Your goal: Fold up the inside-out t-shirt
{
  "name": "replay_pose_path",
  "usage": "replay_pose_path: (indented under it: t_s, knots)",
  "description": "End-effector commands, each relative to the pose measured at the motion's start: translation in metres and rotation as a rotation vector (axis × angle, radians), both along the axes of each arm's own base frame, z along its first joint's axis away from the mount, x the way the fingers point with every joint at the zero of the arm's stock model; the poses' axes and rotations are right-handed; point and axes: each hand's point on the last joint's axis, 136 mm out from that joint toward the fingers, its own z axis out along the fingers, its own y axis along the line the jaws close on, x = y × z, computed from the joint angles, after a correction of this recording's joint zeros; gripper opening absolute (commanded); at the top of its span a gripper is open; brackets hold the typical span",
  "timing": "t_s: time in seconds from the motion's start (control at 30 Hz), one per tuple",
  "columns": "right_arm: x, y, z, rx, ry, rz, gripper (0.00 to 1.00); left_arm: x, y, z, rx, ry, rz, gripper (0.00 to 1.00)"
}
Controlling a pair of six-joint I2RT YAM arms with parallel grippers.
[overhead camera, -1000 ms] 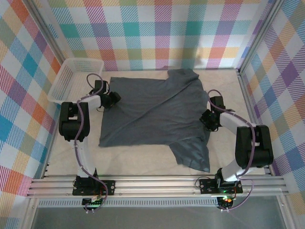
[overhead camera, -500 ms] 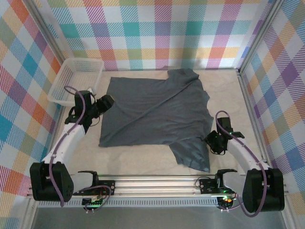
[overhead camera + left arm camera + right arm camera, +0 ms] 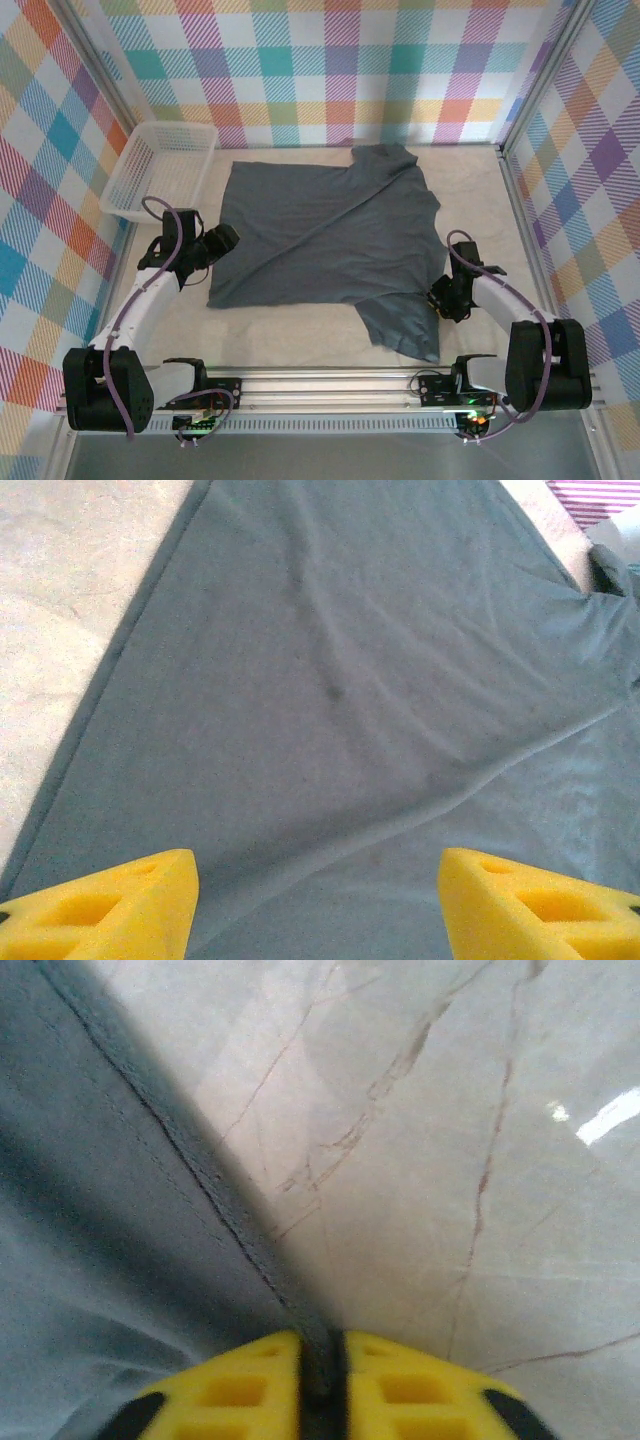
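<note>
In the wrist views, the left gripper (image 3: 318, 905) fingers (image 3: 110, 905) and right gripper (image 3: 322, 1365) fingers (image 3: 230, 1390) are cropped at the lower edge, and the inside-out t-shirt (image 3: 90, 1210) hem is blurred where pinched.

Left arm (image 3: 135, 310), right arm (image 3: 500, 298) showing white link shells between bulky black joint housings. Purple cable (image 3: 160, 212) looping along each, rising from aluminium rail (image 3: 330, 380). Black base plates (image 3: 195, 385) sitting on rail; green light (image 3: 470, 401) glowing just below it. Left gripper (image 3: 226, 239), right gripper (image 3: 439, 300) black-bodied, wearing yellow fingers (image 3: 110, 910) with rectangular cut-outs.

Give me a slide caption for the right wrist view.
Right gripper pinching the t-shirt by its stitched edge, pale veined table beside it.
</note>
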Motion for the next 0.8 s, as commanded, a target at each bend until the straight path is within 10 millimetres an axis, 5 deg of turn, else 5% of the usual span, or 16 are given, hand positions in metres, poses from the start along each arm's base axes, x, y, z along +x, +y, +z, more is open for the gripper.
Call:
replay_pose_path:
  t_s: [0.0, 0.27, 0.5, 0.77]
  knots:
    - [0.025, -0.011, 0.005, -0.067, -0.115, -0.027, 0.04, -0.013, 0.011, -0.001, 0.063, 0.034, 0.037, 0.65]
    - [0.023, -0.042, 0.041, -0.228, -0.239, -0.081, 0.00, -0.067, 0.041, -0.029, 0.125, 0.183, 0.228, 0.67]
    - [0.015, -0.035, 0.037, -0.183, -0.230, -0.069, 0.00, -0.098, 0.021, -0.071, -0.018, 0.266, 0.219, 0.64]
    - [0.021, -0.030, 0.037, -0.160, -0.247, -0.053, 0.00, -0.121, 0.020, -0.102, -0.031, 0.364, 0.241, 0.40]
